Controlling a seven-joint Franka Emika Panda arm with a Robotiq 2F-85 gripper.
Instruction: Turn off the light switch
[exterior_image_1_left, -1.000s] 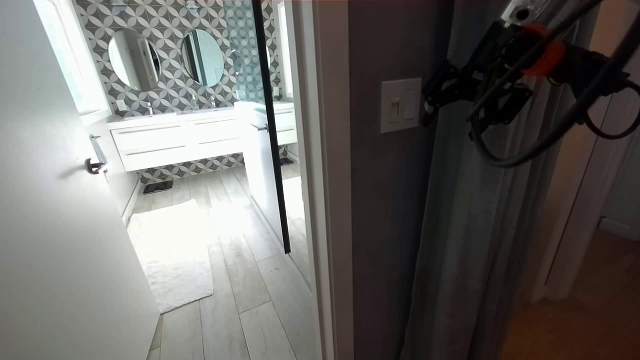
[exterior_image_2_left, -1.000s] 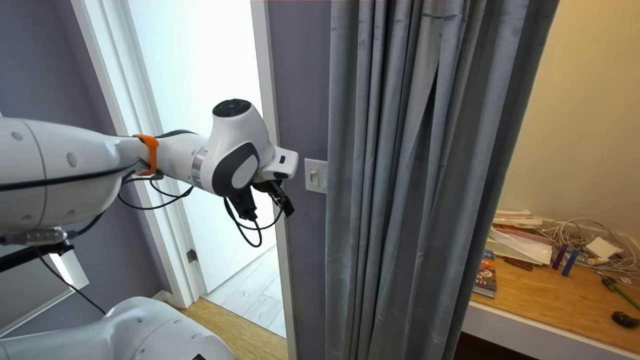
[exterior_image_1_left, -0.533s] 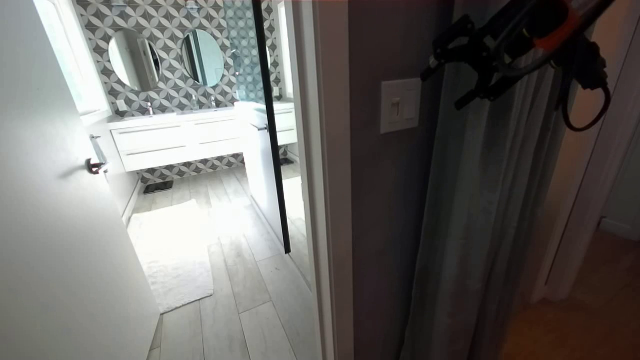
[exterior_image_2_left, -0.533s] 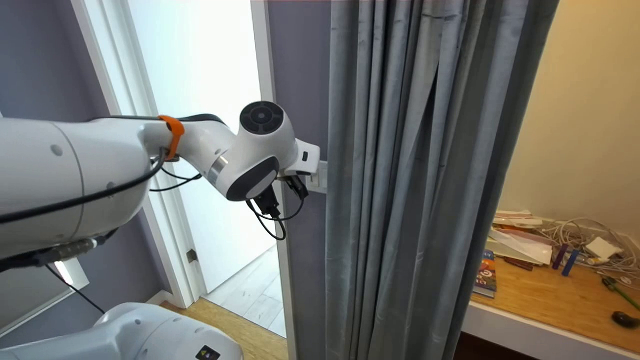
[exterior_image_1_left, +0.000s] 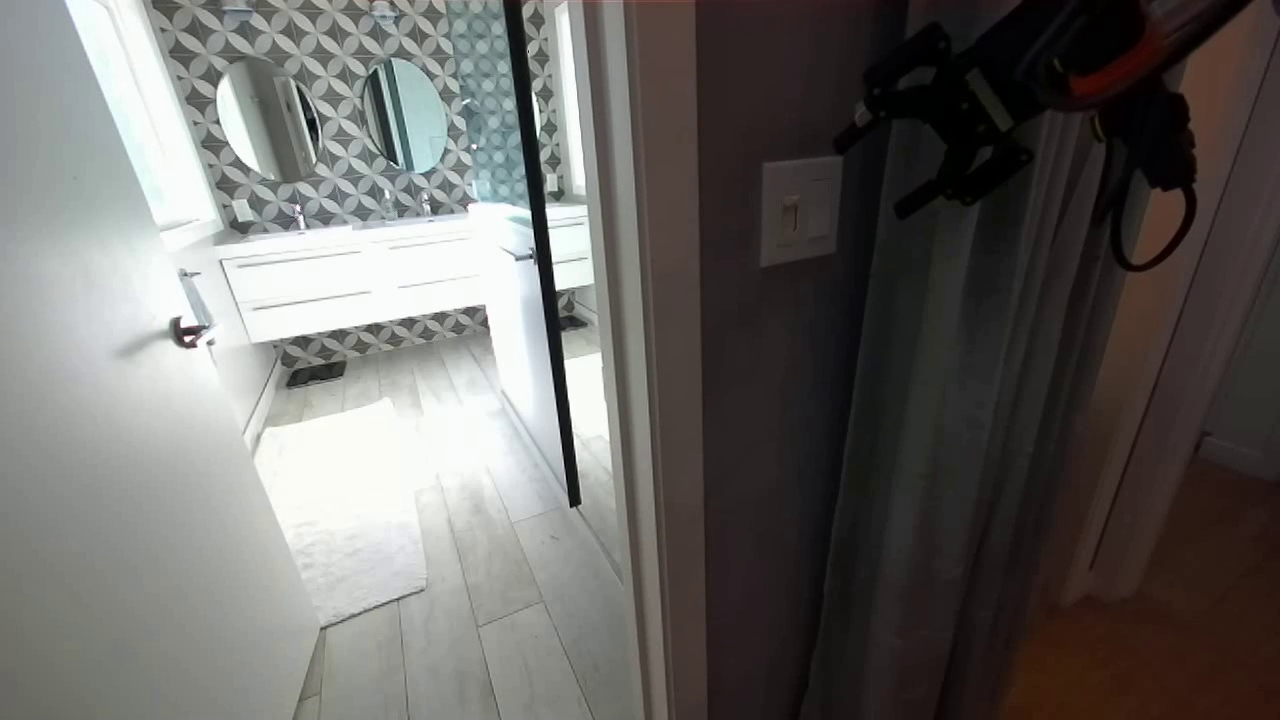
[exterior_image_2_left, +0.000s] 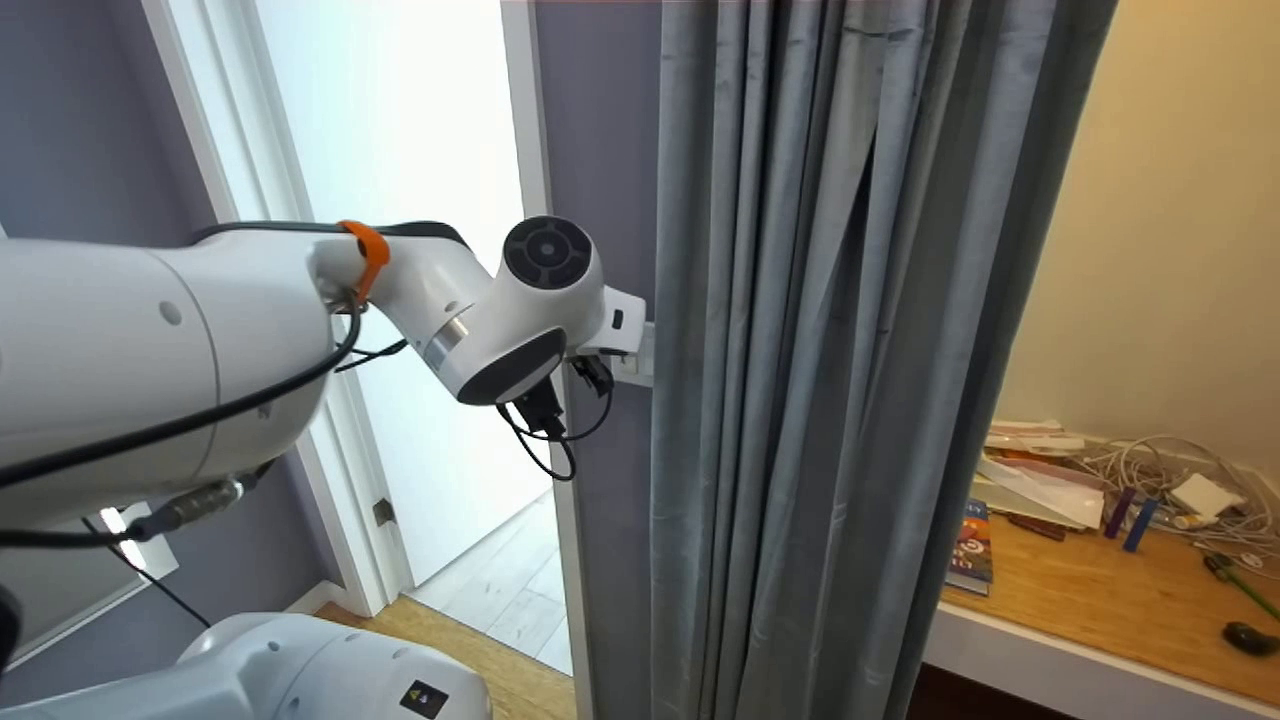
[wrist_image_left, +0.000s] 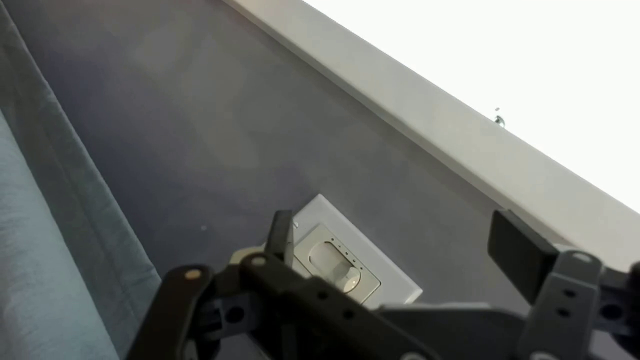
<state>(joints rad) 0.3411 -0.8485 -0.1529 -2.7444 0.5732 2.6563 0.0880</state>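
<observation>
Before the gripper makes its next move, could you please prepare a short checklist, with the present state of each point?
1. Gripper open and holding nothing: ok.
2. Light switch fully visible in an exterior view: ok.
3. Light switch centred between the fingers in the wrist view: not ok; one finger partly covers it.
4. Fingers clear of the curtain: cannot tell; they overlap in an exterior view.
5. Light switch position, on or off: cannot tell.
</observation>
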